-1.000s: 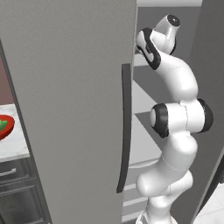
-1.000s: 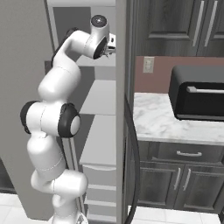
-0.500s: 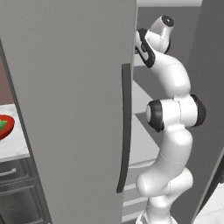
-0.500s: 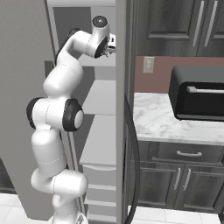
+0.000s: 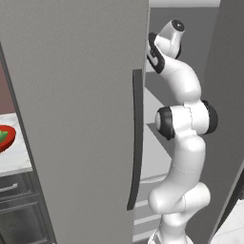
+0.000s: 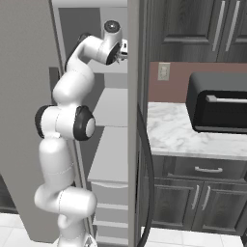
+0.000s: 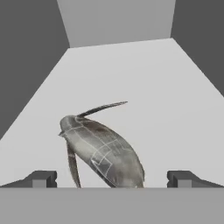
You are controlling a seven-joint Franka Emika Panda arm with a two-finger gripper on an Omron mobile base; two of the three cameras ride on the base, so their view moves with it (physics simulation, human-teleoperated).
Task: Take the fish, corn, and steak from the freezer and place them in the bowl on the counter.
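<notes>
At the far left of the left base view, the red bowl [image 5: 5, 137] sat on the white desk [image 5: 14, 159], cut off by the picture's edge, with something green showing inside it. Right of it the open freezer [image 5: 81, 109] door stood with its broad grey face to the camera, its long dark handle [image 5: 136, 138] running down the near edge. Further right the white arm [image 5: 183, 143] rose from the floor and bent into the upper compartment.

In the right base view the arm [image 6: 65, 144] stood at the left, its wrist reaching over a pale shelf [image 6: 112, 108] high inside the freezer [image 6: 103, 164]. Right of the door edge lay a marble desk [image 6: 188, 135] with a black box-like appliance [image 6: 217, 102] on it, over dark cabinets [image 6: 193, 200].

In the hand view the tool [image 7: 112, 178] was spread wide, its 2 tips far apart at the bottom corners. Between them and just ahead, the grey fish [image 7: 103, 153] lay on the pale shelf floor [image 7: 166, 96], tilted, with thin fins sticking out; nothing was pinched.
</notes>
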